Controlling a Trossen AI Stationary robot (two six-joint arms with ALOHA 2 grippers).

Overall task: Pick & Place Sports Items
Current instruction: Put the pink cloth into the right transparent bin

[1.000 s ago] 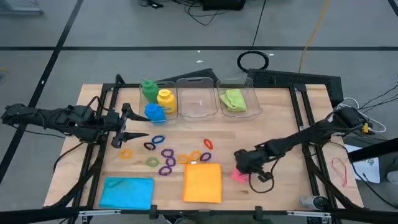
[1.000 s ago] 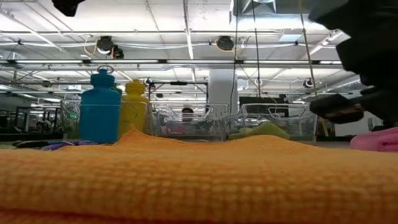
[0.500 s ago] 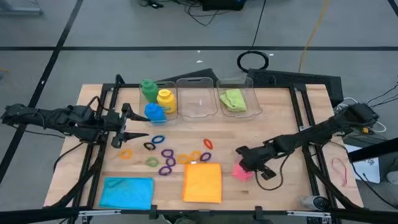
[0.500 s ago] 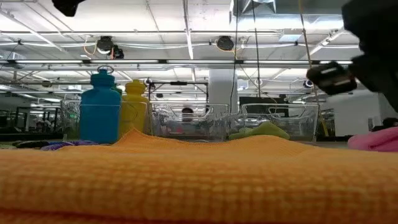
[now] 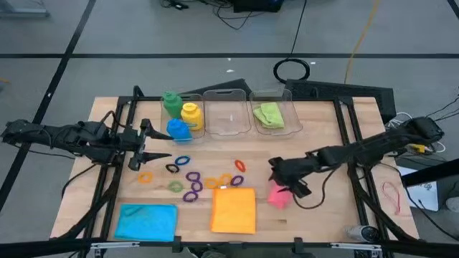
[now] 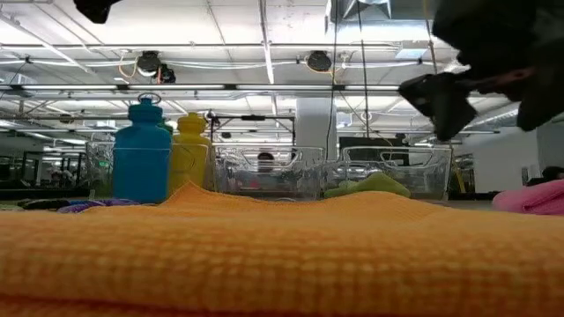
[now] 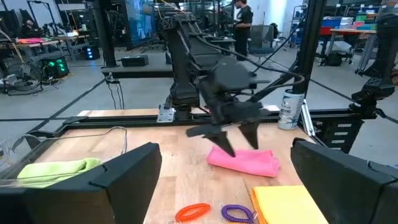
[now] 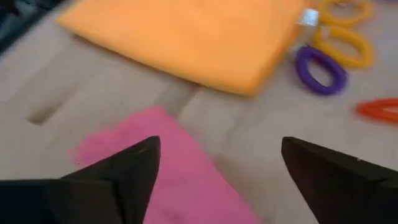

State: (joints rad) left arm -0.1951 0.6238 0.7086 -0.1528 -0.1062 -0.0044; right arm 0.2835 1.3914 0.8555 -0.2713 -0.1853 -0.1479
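**Right gripper spread above the pink cloth**

I have the right gripper hanging just over the pink cloth, its fingers parted and holding nothing. From the left wrist view I see its two fingers pointing down at the cloth, clear of it. The cloth lies crumpled on the table, just beside the orange cloth, on its right-arm side.

My left gripper waits near the table's left edge, fingers apart and empty, pointing toward the middle, near the blue bottle.

The blue cloth lies flat at the near left corner. The rings, purple, orange, yellow and green, are scattered between the bottles and the orange cloth. The green bottle and yellow bottle stand upright with the blue one at the far left. The green cloth sits in the right-hand bin; the middle bin beside it holds nothing I can make out.
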